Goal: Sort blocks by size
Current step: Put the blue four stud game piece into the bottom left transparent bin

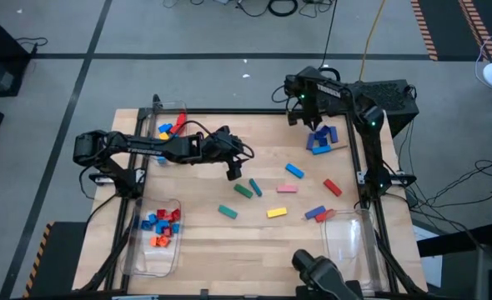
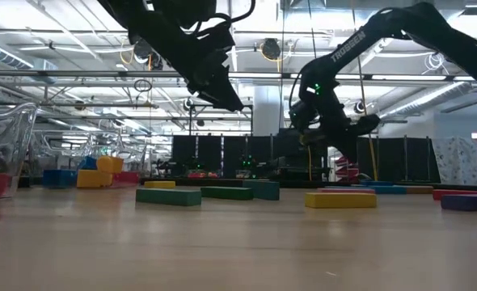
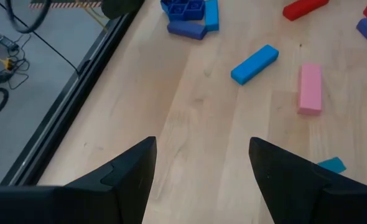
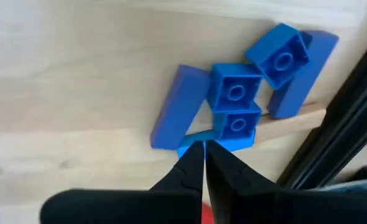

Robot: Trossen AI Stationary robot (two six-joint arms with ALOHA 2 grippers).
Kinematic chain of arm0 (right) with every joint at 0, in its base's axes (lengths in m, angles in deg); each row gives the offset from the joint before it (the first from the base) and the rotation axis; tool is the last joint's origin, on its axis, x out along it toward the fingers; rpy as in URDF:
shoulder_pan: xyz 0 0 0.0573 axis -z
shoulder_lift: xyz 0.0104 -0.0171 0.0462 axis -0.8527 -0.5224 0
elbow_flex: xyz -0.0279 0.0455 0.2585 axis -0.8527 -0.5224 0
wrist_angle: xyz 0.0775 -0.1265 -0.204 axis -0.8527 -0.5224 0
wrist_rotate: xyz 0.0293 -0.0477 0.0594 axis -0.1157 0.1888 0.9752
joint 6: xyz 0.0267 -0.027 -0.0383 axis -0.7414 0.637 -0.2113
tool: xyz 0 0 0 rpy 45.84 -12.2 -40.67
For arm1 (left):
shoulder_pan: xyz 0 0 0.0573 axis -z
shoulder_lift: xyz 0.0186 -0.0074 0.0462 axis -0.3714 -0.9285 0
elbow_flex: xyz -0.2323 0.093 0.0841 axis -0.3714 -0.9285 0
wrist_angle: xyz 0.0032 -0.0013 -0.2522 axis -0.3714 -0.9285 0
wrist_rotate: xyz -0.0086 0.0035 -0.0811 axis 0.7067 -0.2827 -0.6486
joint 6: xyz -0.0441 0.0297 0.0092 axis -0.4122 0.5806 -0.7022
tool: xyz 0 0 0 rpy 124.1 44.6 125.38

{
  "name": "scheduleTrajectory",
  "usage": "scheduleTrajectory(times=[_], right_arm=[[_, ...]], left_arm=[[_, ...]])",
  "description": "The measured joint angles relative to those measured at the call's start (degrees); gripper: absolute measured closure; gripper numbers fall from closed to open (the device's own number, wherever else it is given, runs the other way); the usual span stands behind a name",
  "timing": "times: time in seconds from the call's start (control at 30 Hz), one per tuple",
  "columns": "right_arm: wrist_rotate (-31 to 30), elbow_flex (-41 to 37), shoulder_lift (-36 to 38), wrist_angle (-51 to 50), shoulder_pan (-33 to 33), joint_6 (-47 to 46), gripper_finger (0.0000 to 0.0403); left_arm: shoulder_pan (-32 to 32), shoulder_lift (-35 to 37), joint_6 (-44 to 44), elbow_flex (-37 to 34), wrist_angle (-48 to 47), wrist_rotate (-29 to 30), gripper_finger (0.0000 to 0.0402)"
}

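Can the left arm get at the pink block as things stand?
Probably yes. The left gripper hangs open above bare table, and the pink block lies flat ahead of it with clear wood between and free space around it. The right gripper is shut, off by the blue pile.

red block [image 3: 304, 8] cut off by edge
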Motion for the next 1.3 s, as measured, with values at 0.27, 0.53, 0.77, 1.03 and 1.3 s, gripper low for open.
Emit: scheduleTrajectory(times=[0.27,0.53,0.77,1.03,1.3], right_arm=[[-9.9,4.1,1.7,-0.2,-1.2,28.1,0.0403],[-18.8,0.6,2.5,-0.3,-1.4,56.7,0.0403],[-23.5,-5.5,2.4,-0.2,-1.3,74.5,0.0403],[-12.5,-5.0,5.5,-0.3,-0.8,49.2,0.0403],[-10.9,-5.0,16.1,-0.2,-5.0,45.8,0.0403]], left_arm=[[0.0,0.0,0.0,0.0,-2.3,0.0,0.0144],[0.0,0.0,-0.5,0.0,-4.4,0.3,0.0144],[0.6,0.0,-0.6,0.0,-4.4,0.3,0.0144],[0.5,0.0,-0.5,0.0,-4.4,0.5,0.0144],[-1.2,-3.0,2.6,0.0,8.0,-4.2,0.0144]])
